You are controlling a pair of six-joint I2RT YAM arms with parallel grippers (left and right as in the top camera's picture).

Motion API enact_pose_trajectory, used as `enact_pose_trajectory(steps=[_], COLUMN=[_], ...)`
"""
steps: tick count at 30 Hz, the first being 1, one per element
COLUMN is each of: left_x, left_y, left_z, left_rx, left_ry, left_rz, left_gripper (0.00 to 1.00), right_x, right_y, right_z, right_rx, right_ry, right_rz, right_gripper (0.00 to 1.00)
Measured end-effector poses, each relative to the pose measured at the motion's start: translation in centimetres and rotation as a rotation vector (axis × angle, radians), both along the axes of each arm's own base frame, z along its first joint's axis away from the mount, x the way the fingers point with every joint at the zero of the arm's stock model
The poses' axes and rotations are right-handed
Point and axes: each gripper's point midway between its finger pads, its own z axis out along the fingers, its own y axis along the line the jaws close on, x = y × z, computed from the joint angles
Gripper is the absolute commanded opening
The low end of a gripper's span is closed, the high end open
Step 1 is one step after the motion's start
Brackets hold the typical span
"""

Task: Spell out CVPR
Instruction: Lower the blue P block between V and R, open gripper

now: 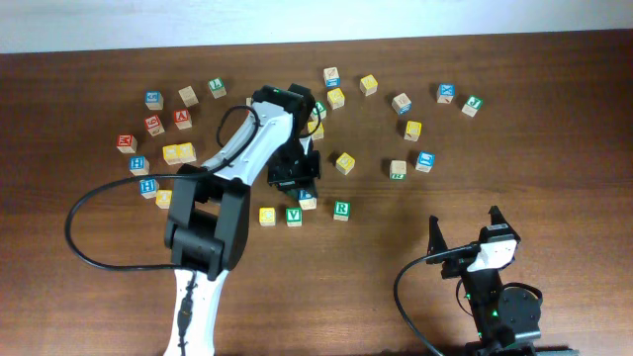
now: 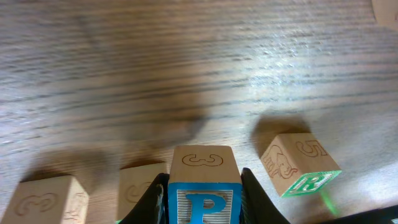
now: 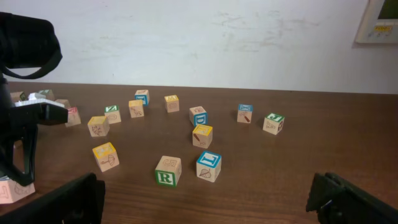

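Note:
My left gripper is shut on a blue P block, one finger against each side. In the overhead view that P block peeks out under the gripper, just behind the gap in a short row. The row holds a yellow block, a green V block and a green R block. In the left wrist view the R block stands to the right, and two plain-faced blocks to the left. My right gripper stands open and empty near the front right.
Several loose letter blocks lie scattered across the back of the table, a cluster at the far left and others at the right. The left arm's black cable loops out to the left. The right wrist view shows a blue block beside the R block.

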Motion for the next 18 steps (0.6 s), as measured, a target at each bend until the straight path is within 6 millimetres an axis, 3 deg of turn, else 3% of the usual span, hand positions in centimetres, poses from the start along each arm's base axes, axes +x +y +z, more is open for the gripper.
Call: enact_pose_trajectory(steps=[4,11,16,18], left_x=[-1.9,-1.7,-3.2,-3.3], left_y=[-2.9,-1.2,-2.9,-3.0], left_z=[-0.1,-0.6,-0.6,-0.6], left_rx=[0.008,0.220,0.230,0.233], left_ry=[-0.007,-0.067,-0.071,-0.074], left_rz=[-0.090,-0.036,-0.094,-0.097], left_gripper=[0.16,0.17,0.22,0.30], right_x=[0.0,0.0,0.0,0.0], right_y=[0.0,0.0,0.0,0.0], right_z=[0.0,0.0,0.0,0.0], right_rx=[0.000,0.001,0.000,0.000], right_ry=[0.000,0.000,0.000,0.000], right_rz=[0.000,0.000,0.000,0.000], right_gripper=[0.98,0.98,0.98,0.98])
